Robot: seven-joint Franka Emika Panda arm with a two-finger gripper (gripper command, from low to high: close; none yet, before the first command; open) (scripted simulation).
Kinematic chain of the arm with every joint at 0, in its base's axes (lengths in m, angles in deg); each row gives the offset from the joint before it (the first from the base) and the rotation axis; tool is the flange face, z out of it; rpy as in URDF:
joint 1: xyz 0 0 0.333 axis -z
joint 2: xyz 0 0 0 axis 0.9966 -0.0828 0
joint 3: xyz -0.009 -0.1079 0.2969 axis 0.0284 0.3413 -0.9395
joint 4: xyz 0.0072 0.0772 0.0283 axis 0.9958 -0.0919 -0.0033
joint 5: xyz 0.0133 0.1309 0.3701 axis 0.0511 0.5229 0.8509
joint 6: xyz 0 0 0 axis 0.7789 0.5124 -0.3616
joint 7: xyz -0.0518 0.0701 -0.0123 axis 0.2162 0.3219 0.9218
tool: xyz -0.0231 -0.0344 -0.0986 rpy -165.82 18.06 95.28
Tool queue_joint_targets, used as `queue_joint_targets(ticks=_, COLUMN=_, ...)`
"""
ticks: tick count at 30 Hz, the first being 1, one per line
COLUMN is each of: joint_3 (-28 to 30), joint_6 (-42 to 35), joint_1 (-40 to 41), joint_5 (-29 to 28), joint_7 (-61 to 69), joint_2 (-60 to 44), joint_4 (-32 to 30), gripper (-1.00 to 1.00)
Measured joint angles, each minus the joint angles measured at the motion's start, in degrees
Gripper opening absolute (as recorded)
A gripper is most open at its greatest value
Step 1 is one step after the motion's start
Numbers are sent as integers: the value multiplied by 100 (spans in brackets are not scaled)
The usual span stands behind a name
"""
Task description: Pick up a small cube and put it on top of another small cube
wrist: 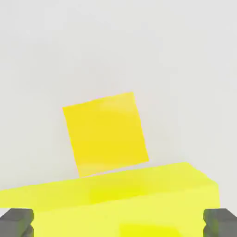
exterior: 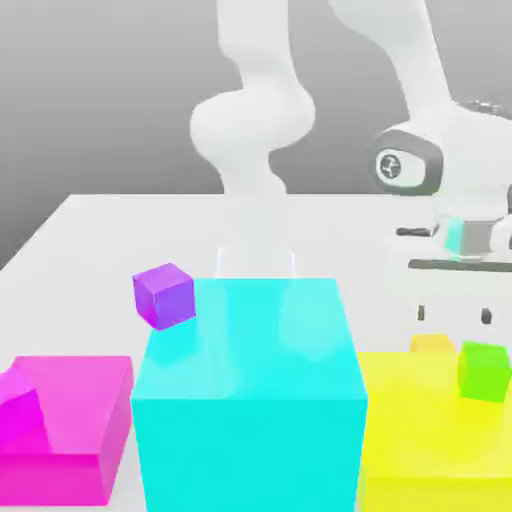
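Hand view looks straight down on a small orange-yellow cube lying on the pale table, just beyond the edge of a large yellow block. The two dark fingertips stand wide apart at either side of that picture, with nothing between them, so the gripper is open and empty. In the exterior view this cube peeks out behind the yellow block, directly under the gripper, which hangs above it and has not yet reached it.

A small green cube sits on top of the yellow block near the exterior view's right, and a small purple cube rests at the upper corner of a big cyan block; either could serve as the base. A magenta block lies at the exterior view's left.

The step in hand looks like the approach to the grasp. To do it well, the hand should come down centred on the orange-yellow cube, and turn a little, since the cube sits slightly rotated against the line of the fingers. The yellow block lies close by, so one finger may clip its edge on the way down; a straight vertical descent keeps clear. Close only once the pads are level with the cube's sides.
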Motion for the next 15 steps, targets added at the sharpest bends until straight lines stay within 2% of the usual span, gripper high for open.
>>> queue_joint_targets(ticks=8, joint_3=-182, joint_6=1173, joint_1=81, joint_5=326, joint_7=493, joint_2=-1424, joint_4=176, gripper=0)
queue_joint_targets(ticks=9, joint_3=-185, joint_6=1265, joint_1=85, joint_5=327, joint_7=499, joint_2=-1536, joint_4=193, gripper=-100)
queue_joint_targets(ticks=15, joint_3=-184, joint_6=1300, joint_1=80, joint_5=345, joint_7=517, joint_2=-1591, joint_4=201, gripper=-100)
